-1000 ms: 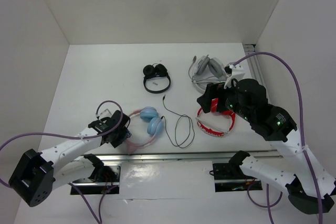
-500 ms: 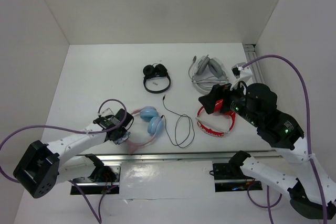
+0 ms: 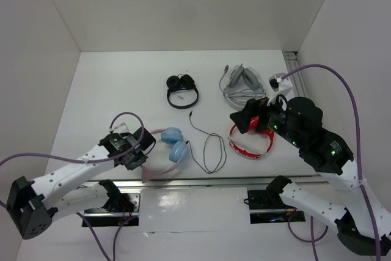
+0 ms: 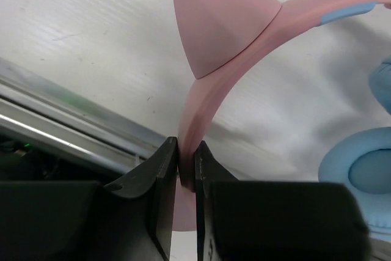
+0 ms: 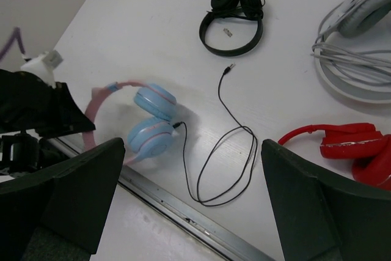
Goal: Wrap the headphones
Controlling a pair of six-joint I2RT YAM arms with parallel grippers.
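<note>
Here, smooth pink cat-eared headphones [image 4: 215, 41]

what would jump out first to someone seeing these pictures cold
The pink cat-eared headphones with blue ear cups lie near the front edge on the left, and the left gripper is shut on their headband. Their thin black cable lies in a loose loop to their right. The right gripper hangs open by a red pair on the right.
</note>
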